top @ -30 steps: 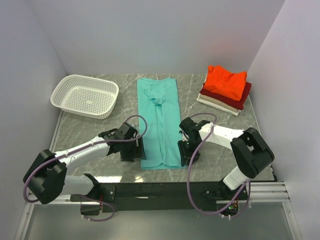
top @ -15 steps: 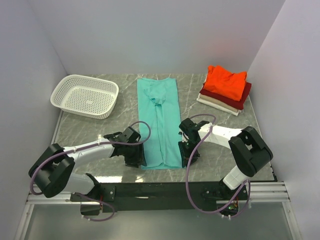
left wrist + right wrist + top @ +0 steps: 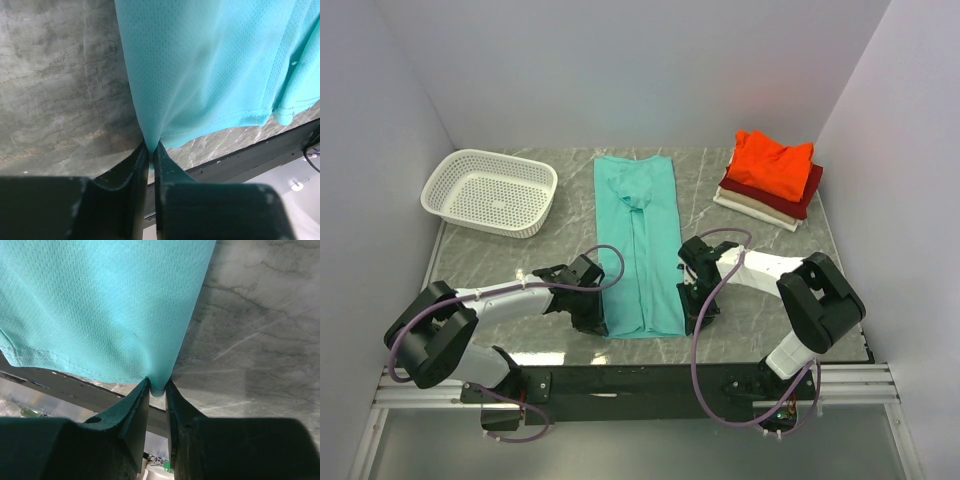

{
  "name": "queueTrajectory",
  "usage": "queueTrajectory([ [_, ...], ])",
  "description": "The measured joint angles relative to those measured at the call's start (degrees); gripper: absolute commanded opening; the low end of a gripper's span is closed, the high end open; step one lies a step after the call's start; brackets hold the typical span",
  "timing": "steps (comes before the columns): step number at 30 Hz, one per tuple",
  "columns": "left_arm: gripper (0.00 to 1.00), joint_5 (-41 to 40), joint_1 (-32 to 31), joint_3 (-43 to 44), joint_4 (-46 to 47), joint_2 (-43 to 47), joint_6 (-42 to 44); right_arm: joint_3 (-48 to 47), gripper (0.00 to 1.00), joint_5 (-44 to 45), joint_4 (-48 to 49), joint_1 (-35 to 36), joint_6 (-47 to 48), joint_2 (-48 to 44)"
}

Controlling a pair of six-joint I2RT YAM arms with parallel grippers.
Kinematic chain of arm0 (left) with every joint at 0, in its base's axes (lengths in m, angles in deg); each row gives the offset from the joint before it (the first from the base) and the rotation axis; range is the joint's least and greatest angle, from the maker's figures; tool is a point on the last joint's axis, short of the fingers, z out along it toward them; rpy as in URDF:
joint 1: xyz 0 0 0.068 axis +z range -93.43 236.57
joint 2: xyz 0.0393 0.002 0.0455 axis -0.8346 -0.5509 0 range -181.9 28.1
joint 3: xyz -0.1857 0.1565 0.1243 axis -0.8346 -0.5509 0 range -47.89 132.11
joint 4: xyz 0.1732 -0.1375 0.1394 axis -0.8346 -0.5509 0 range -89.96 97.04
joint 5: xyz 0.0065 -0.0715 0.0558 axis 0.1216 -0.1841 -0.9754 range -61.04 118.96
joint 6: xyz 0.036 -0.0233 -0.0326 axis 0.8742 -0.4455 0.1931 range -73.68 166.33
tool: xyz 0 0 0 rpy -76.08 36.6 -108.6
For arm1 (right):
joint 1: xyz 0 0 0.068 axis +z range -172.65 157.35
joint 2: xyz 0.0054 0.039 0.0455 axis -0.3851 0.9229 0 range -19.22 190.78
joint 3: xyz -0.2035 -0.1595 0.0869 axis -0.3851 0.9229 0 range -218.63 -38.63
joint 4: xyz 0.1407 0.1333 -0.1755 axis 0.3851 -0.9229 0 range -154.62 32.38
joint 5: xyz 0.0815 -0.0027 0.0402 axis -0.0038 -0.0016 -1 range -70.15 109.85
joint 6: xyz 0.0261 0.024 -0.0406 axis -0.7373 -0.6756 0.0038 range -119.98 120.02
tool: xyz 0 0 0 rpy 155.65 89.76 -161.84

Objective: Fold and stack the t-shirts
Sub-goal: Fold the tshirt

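A teal t-shirt (image 3: 638, 240) lies folded into a long strip down the middle of the table, collar end at the back. My left gripper (image 3: 596, 320) is shut on its near left hem corner; in the left wrist view the cloth (image 3: 200, 75) is pinched between the black fingers (image 3: 135, 170). My right gripper (image 3: 688, 318) is shut on the near right hem corner, where the right wrist view shows the cloth (image 3: 110, 305) bunched in the narrow gap of the gripper (image 3: 157, 387). A stack of folded t-shirts (image 3: 772, 178), orange-red on dark red on cream, sits at the back right.
A white mesh basket (image 3: 490, 191) stands at the back left. The black base rail (image 3: 650, 380) runs along the table's near edge just in front of the hem. Grey walls close in the left, back and right sides.
Both grippers have closed onto the near hem corners of the teal t-shirt. The left gripper has also moved in toward the hem's left corner.
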Motion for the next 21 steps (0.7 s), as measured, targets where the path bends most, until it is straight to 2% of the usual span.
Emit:
queueTrajectory([
  [4,0.0,-0.1,0.0,0.2,-0.1,0.0,0.0,-0.1,0.13,0.0,-0.3,0.0,0.2,0.0],
  [10,0.0,-1.1,-0.1,1.9,-2.6,0.0,0.0,-1.9,0.01,-0.1,-2.5,0.0,0.2,0.0],
  [21,0.0,-5.7,-0.1,12.5,-8.1,0.1,1.1,-12.8,0.0,2.6,-9.2,0.0,-0.1,-1.5],
])
